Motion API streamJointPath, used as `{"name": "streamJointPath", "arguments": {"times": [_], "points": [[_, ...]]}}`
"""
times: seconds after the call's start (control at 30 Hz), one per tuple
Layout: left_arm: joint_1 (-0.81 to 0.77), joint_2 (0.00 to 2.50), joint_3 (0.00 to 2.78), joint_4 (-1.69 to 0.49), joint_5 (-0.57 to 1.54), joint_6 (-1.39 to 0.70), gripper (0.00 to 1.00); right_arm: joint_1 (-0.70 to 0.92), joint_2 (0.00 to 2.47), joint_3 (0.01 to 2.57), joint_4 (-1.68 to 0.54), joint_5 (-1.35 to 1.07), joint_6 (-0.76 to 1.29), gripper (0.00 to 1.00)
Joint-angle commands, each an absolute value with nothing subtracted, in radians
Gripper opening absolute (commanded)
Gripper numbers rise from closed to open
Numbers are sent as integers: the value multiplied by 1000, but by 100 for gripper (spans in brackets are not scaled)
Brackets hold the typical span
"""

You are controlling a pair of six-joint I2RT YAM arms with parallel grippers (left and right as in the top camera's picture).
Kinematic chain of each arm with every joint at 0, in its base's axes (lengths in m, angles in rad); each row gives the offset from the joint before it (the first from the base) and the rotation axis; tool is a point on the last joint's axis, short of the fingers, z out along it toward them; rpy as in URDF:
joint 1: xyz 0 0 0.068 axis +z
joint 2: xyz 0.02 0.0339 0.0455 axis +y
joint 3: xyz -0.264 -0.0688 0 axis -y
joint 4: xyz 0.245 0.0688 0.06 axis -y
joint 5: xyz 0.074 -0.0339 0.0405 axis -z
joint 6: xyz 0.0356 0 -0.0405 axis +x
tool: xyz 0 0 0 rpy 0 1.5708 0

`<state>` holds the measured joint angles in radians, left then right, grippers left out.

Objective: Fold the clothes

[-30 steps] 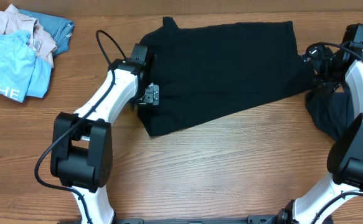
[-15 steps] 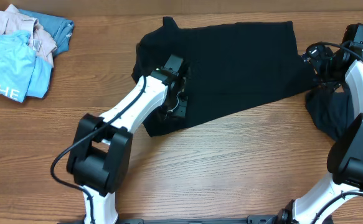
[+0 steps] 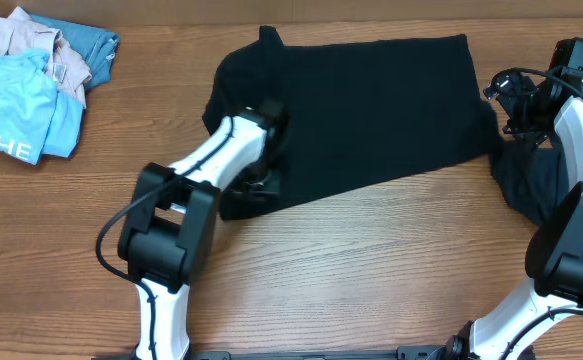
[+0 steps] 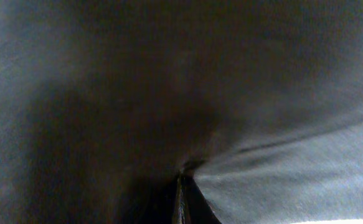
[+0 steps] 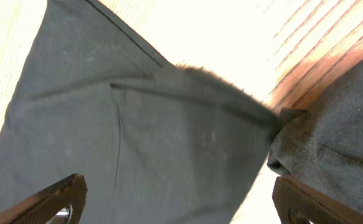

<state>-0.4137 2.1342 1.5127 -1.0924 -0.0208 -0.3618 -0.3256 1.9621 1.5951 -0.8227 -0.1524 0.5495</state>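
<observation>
The black T-shirt (image 3: 371,110) lies spread across the middle of the wooden table. My left gripper (image 3: 261,183) rests on its lower-left part and is shut on a pinch of the black fabric (image 4: 262,124); cloth fills the left wrist view around the closed fingertips (image 4: 182,202). My right gripper (image 3: 506,100) hovers open over the shirt's right edge (image 5: 169,137), nothing between its fingers (image 5: 50,199). A dark slate-blue garment (image 3: 531,185) lies crumpled under the right arm and shows beside the right finger (image 5: 349,124).
A pile of clothes sits at the far left corner: a light-blue shirt with white letters (image 3: 16,115), a beige one (image 3: 16,40) and a teal one (image 3: 91,50). Bare wood (image 3: 371,270) runs along the front of the table.
My left gripper went from open at the shirt's left edge inward over the cloth, shut on it, and drew back left; the shirt's lower-left corner shifted left. The right arm stayed put.
</observation>
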Motion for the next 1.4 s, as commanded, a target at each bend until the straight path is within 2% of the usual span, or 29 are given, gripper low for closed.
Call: {"name": "streamJointPath", "arguments": {"times": [0.0, 0.27, 0.53, 0.9, 1.07, 1.23, 1.27, 1.3, 1.33, 1.37], "points": [[-263, 2181, 1499, -1127, -124, -381, 4, -327, 1925, 1617, -818, -147, 542, 100], [10, 2181, 1500, -1206, -142, -402, 6, -326, 1925, 1617, -809, -148, 543, 100], [209, 2181, 1501, -1311, -192, -578, 4, -296, 1925, 1617, -781, -151, 543, 100], [149, 2151, 1501, -1547, -235, -786, 4, -281, 1925, 1617, -722, -150, 546, 100], [94, 1981, 1501, -1487, -270, -773, 4, -281, 1925, 1617, -704, -151, 551, 100], [59, 1814, 1502, -1262, -205, -566, 8, -276, 1925, 1617, -688, -228, 538, 100], [51, 1801, 1504, -1228, -184, -521, 12, -269, 1925, 1617, -681, -234, 521, 100], [40, 1791, 1516, -1196, -164, -479, 25, -261, 1925, 1620, -675, -235, 521, 100], [25, 1790, 1549, -1173, -147, -436, 57, -252, 1925, 1631, -676, -235, 519, 98], [11, 1791, 1583, -1159, -140, -421, 81, -244, 1925, 1644, -675, -235, 519, 97]]}}
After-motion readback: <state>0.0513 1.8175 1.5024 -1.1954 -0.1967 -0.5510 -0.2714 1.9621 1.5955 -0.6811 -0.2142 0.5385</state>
